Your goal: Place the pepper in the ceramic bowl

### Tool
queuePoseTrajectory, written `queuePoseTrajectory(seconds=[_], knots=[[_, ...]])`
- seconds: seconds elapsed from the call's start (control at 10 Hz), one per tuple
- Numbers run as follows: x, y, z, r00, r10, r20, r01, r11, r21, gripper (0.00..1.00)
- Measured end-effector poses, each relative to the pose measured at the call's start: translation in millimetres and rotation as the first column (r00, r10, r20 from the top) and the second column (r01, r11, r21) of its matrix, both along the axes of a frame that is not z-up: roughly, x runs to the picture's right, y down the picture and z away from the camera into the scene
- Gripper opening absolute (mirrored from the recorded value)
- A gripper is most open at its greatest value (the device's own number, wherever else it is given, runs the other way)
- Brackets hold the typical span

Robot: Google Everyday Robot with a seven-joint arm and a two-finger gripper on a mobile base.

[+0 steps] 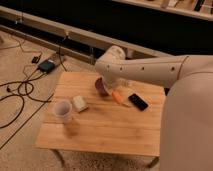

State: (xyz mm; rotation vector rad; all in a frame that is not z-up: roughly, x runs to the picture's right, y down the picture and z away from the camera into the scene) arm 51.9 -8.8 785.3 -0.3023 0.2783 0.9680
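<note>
The orange pepper (pixel 118 97) hangs tilted just right of the dark maroon ceramic bowl (pixel 100 86), which sits at the table's back middle, partly hidden by my arm. My gripper (pixel 113 92) reaches down from the wide white arm and is shut on the pepper's upper end, holding it well above the wood beside the bowl's right rim.
A translucent plastic cup (pixel 62 110) stands at the left front of the wooden table (pixel 105 130), with a pale cream block (pixel 79 103) beside it. A black phone (pixel 138 101) lies right of the pepper. Cables and a dark box (pixel 46 65) lie on the floor at left.
</note>
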Motion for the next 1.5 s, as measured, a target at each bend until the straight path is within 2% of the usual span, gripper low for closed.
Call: queuePoseTrajectory(seconds=[0.2, 0.5, 0.7, 1.1, 1.5], knots=[[-1, -26, 8.1, 0.998, 0.050, -0.036, -0.047, 0.9961, 0.075, 0.00], [-7, -49, 35.2, 0.994, 0.077, -0.079, -0.067, 0.9898, 0.126, 0.00], [-19, -63, 52.1, 0.994, 0.076, -0.084, -0.063, 0.9877, 0.143, 0.00], [-22, -90, 88.1, 0.992, 0.069, -0.107, -0.049, 0.9838, 0.173, 0.00], [-26, -97, 117.9, 0.995, 0.054, -0.087, -0.040, 0.9862, 0.161, 0.00]])
